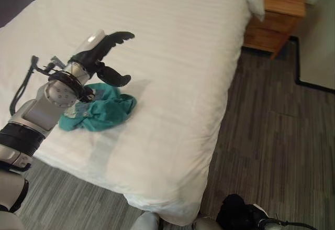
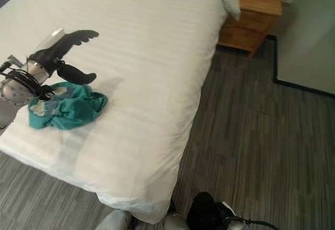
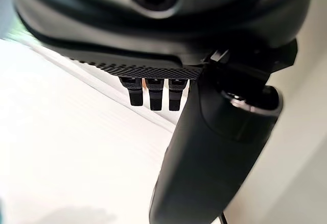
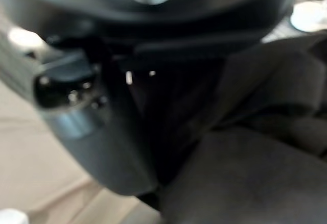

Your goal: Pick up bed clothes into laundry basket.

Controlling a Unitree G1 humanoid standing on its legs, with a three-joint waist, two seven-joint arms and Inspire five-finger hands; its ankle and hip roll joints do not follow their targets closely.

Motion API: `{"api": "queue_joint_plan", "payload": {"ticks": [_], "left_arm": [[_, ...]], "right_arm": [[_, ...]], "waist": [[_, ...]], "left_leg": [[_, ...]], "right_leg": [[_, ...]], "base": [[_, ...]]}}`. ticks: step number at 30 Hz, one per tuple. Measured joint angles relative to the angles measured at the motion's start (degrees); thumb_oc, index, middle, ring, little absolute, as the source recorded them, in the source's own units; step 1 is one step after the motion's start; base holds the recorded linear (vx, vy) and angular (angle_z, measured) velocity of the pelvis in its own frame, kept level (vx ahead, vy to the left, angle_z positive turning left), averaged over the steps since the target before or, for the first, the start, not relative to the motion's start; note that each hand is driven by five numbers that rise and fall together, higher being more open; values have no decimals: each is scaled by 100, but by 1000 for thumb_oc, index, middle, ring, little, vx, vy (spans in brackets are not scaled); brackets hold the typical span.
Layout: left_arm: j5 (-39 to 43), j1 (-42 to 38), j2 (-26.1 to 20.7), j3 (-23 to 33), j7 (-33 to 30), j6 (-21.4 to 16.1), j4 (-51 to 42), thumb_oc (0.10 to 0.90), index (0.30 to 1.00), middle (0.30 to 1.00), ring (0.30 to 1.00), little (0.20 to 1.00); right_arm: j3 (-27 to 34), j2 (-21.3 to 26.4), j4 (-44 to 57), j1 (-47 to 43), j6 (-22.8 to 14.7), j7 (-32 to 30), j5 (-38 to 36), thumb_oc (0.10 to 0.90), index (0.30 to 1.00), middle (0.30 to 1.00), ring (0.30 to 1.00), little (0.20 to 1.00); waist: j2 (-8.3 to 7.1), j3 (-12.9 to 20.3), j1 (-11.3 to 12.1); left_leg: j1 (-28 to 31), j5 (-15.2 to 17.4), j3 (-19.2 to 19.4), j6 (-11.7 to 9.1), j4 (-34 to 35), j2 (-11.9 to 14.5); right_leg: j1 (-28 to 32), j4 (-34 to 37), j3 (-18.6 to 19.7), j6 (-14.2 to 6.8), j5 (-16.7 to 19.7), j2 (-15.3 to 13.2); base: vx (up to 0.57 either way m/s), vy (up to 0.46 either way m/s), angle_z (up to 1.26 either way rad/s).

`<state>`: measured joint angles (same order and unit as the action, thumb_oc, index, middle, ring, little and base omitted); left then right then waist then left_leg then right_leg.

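Your left hand [image 1: 104, 54] hung above the bed [image 1: 172, 57], just past the teal garment [image 1: 97, 112], with its fingers [image 1: 118, 37] stretched out straight and the thumb [image 1: 114, 75] spread well below them, so the hand was wide and held nothing. In the left wrist view the thumb [image 3: 214, 152] stood apart from the row of fingers [image 3: 153, 94], with the white sheet beyond them.

The teal garment lay crumpled in a heap on the bed, near the bed's near-left edge, partly behind your left wrist. The hand was not touching it; the cloth sat under and behind the wrist rather than between thumb and fingers.

Your right hand [image 4: 102, 106] showed in its own wrist view as a dark blurred bulk with dark cloth [image 4: 245, 173] right against it; you could not tell whether its fingers were curled on that cloth or loose.

A wooden nightstand [image 1: 275, 18] stood beside the bed's far right corner, on the grey striped floor [image 1: 272, 151] to the right of the bed.
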<state>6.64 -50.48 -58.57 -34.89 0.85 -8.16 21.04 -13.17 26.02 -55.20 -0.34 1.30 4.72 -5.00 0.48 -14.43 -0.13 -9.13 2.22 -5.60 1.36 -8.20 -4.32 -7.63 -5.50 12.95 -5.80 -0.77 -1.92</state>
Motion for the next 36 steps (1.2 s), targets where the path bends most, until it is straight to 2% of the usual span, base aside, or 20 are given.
{"api": "queue_joint_plan", "payload": {"ticks": [2, 3, 5, 7, 8, 11, 14, 18, 24, 30, 33, 36], "left_arm": [[-243, 296, 50, 207, 10, 74, -171, 800, 900, 900, 900, 900], [-601, 466, 86, 218, 103, 210, -356, 800, 900, 900, 900, 900], [-1035, 669, 222, 257, 119, 239, -343, 800, 900, 900, 900, 900], [-1122, 1087, 403, 583, 113, 232, -168, 800, 900, 900, 900, 900], [-1126, 1174, 405, 582, 122, 343, -45, 800, 900, 900, 900, 900], [-1123, 1301, 411, 615, 116, 489, 98, 800, 900, 900, 900, 900], [-1122, 1434, 384, 887, 109, 481, 8, 800, 900, 900, 900, 900], [-1112, 1444, 234, 1212, 81, 468, -158, 800, 900, 900, 900, 900], [-870, 1483, -9, 1504, 13, 430, -186, 800, 900, 900, 900, 900], [-846, 1587, -195, 1484, -36, 390, -132, 800, 900, 900, 900, 900], [-858, 1619, -195, 1466, -30, 396, -69, 800, 900, 900, 900, 900], [-898, 1599, -190, 1241, -49, 345, 198, 800, 900, 900, 900, 900]], "right_arm": [[-47, -47, 15, -33, -42, 6, 26, 400, 300, 300, 300, 300], [-76, -72, 142, -28, -103, 9, 84, 400, 300, 300, 300, 300], [-160, -95, 183, -28, -179, 17, 202, 400, 300, 300, 300, 300], [-76, -98, 166, -118, -237, 69, 226, 400, 300, 300, 300, 300], [6, -106, 76, -165, -274, 73, 203, 400, 300, 300, 300, 300], [169, -135, -318, -258, -339, 79, 55, 400, 300, 300, 300, 300], [238, -228, -1024, -288, -323, 131, -18, 400, 300, 300, 300, 300], [230, -264, -1198, -212, -291, 133, -9, 400, 300, 300, 300, 300], [-210, -440, -812, -197, -264, 251, 28, 400, 300, 300, 300, 300], [-502, -437, 170, -258, -264, 284, 122, 400, 300, 300, 300, 300], [-501, -438, 227, -310, -337, 284, 122, 400, 300, 300, 300, 300], [-565, -438, 208, -379, -334, 282, 122, 400, 300, 300, 300, 300]], "waist": [[-7, -6, 8], [-38, -16, 16], [-112, -59, 80], [-136, -72, 86], [-150, -70, 72], [-186, -71, 104], [-295, -79, 271], [-377, -69, 274], [-453, -25, 309], [-483, -5, 376], [-510, 0, 431], [-602, 47, 433]], "left_leg": [[24, -62, 55, 43, 136, 15], [-5, -196, 59, 77, 267, 5], [-44, -321, -11, 38, 515, -54], [53, -515, -34, 27, 866, -45], [54, -569, -77, 20, 963, -39], [80, -609, -141, -13, 1069, 7], [286, -614, -196, -23, 1165, 79], [393, -669, -310, -72, 1313, 108], [380, -695, -385, -103, 1318, 106], [233, -748, -395, -151, 1315, 100], [142, -756, -420, -158, 1267, 94], [-40, -755, -429, -160, 1180, 84]], "right_leg": [[-12, 135, -287, 16, 98, -77], [13, 401, -493, 17, 259, -163], [72, 782, -498, 49, 436, -177], [85, 934, -526, 82, 480, -223], [96, 1019, -545, 98, 517, -221], [120, 1056, -645, 100, 531, -185], [299, 1060, -707, 100, 531, -124], [373, 1061, -808, 100, 531, -101], [379, 1063, -808, 101, 530, -101], [245, 1063, -799, 102, 529, -101], [187, 1063, -799, 102, 529, -100], [56, 1062, -797, 110, 536, -101]], "base": [[-33, 30, -11], [-14, 49, -2], [7, 57, 16], [22, -3, 14], [42, -37, 9], [28, -28, 14], [43, -13, 8], [18, 3, 14], [13, 4, 3], [-1, 0, 1], [-43, -7, 5], [-57, -3, 5]]}}
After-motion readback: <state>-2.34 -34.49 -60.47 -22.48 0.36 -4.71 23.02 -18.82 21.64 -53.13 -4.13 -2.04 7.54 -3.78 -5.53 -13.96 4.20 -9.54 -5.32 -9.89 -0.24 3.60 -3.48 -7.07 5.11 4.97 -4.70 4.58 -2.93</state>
